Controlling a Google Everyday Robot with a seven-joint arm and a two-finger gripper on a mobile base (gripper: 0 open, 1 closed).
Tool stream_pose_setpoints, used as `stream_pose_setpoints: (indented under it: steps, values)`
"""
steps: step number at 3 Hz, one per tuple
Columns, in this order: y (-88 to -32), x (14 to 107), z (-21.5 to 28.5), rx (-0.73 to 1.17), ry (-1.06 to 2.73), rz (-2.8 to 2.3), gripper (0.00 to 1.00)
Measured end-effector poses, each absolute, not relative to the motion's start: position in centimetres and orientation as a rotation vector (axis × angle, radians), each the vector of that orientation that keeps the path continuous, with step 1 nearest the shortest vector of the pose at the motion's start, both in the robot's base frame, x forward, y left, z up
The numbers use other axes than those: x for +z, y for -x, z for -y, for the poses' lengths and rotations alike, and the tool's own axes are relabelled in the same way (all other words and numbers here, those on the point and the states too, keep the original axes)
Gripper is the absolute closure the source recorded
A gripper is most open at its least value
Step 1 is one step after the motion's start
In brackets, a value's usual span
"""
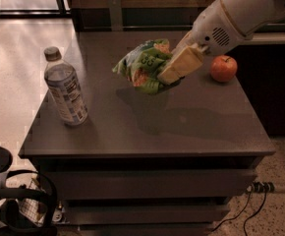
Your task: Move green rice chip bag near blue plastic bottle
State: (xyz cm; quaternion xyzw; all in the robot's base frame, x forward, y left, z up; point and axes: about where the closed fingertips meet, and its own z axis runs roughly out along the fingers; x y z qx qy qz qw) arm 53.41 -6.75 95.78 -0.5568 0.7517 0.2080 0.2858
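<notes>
The green rice chip bag (143, 64), wrinkly bright green with orange and white print, hangs in the air above the middle of the grey table (147, 127). My gripper (169, 72) is shut on the bag's right side, with one tan finger (182, 64) lying across it. The white arm reaches in from the upper right. The blue plastic bottle (65, 88), clear with a pale blue-and-white label and a grey cap, stands upright near the table's left edge, well apart from the bag.
A round red apple (223, 68) sits on the table at the right, below the arm. A dark wall with a ledge runs along the table's far side. Cables (255, 191) lie on the floor at the lower right, and a dark chair base (14, 200) at the lower left.
</notes>
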Motion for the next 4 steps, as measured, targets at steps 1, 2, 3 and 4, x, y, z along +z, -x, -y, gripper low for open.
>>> stream_pose_setpoints:
  steps: [1, 2, 3, 4]
  values:
    - [-52.45, 94.88, 5.23, 0.615, 1.566, -2.003, 1.0]
    - [-52.41, 94.84, 5.07, 0.617, 1.57, -2.002, 0.83]
    - [-52.39, 94.89, 4.92, 0.616, 1.572, -1.999, 0.6]
    - [-52.34, 94.93, 4.77, 0.615, 1.574, -1.997, 0.36]
